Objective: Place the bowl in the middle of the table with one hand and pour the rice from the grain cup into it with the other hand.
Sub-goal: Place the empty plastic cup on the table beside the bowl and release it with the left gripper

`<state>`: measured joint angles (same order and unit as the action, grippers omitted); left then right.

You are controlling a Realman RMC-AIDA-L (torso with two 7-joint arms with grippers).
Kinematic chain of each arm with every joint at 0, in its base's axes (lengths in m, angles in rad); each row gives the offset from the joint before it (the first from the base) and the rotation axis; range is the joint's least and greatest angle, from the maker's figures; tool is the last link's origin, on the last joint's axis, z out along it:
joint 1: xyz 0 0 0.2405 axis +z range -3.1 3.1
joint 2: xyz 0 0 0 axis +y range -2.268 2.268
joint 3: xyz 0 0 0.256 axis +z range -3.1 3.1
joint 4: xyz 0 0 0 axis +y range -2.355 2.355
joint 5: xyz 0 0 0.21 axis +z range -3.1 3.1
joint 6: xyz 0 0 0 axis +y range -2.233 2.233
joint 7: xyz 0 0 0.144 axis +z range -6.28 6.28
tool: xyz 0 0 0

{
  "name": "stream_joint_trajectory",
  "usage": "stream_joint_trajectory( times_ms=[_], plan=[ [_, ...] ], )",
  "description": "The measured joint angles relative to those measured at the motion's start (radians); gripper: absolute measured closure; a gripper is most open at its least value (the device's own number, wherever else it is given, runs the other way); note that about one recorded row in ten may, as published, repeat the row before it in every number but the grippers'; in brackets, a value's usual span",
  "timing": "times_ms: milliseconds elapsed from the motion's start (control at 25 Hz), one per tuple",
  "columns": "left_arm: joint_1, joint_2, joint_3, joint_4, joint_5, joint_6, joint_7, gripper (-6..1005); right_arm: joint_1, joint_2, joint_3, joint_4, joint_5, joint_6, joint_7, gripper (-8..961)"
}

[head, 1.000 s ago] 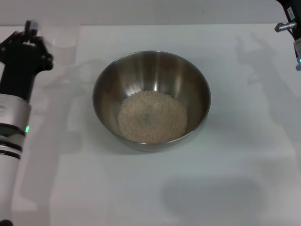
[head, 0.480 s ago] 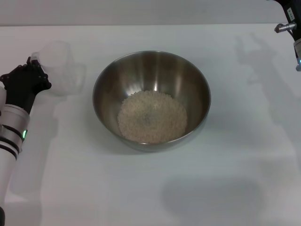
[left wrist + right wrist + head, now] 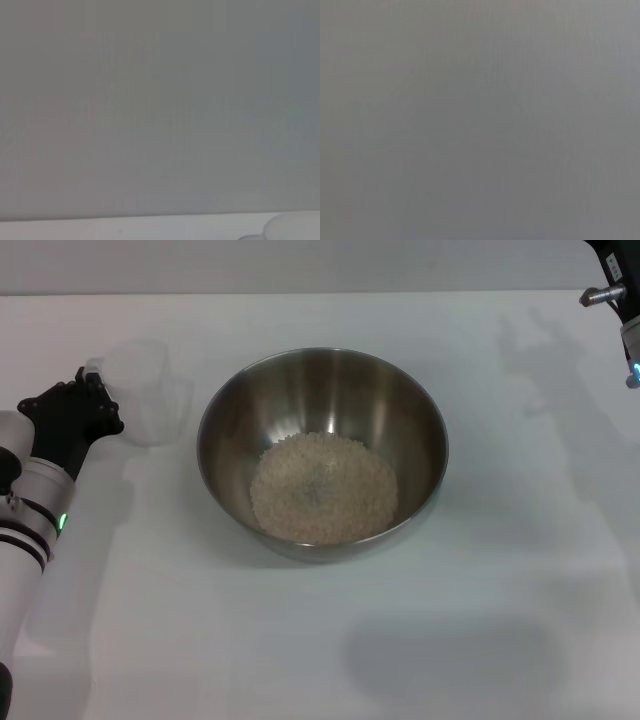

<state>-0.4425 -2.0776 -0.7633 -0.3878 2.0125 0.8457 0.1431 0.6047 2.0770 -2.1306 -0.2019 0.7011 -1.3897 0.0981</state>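
The bowl [image 3: 322, 452] is sitting in the middle of the table [image 3: 470, 640], and you are looking down at rice [image 3: 323, 487] lying in a loose heap across its bottom. The grain cup [image 3: 148, 392] is standing upright on the table just ahead of the left gripper [image 3: 92, 390], well clear of the bowl's rim, and it is looking empty. The left gripper's black fingers [image 3: 80, 400] are resting right beside the cup's wall; the jaws are nearly closed. The right gripper [image 3: 618, 300] is showing only partly at the far right corner of the table, well apart from the bowl, and its jaws are out of sight. Both wrist cameras are giving you little more than blank grey.
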Motion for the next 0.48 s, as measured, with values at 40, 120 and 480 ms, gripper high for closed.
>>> stream_joint_trajectory(
  times_ms=[40, 120, 480],
  plan=[
    [-0.002, 0.002, 0.0, 0.0, 0.005, -0.01, 0.002, 971, 0.0, 0.0, 0.0, 0.0, 0.0, 0.0, 0.0, 547],
    [-0.003, 0.004, 0.002, 0.001, 0.013, -0.021, 0.004, 925, 0.001, 0.0, 0.0, 0.0, 0.0, 0.0, 0.0, 547],
    [0.019, 0.009, 0.003, 0.001, 0.016, -0.019, 0.007, 771, 0.003, 0.0, 0.0, 0.0, 0.0, 0.0, 0.0, 547]
  ],
)
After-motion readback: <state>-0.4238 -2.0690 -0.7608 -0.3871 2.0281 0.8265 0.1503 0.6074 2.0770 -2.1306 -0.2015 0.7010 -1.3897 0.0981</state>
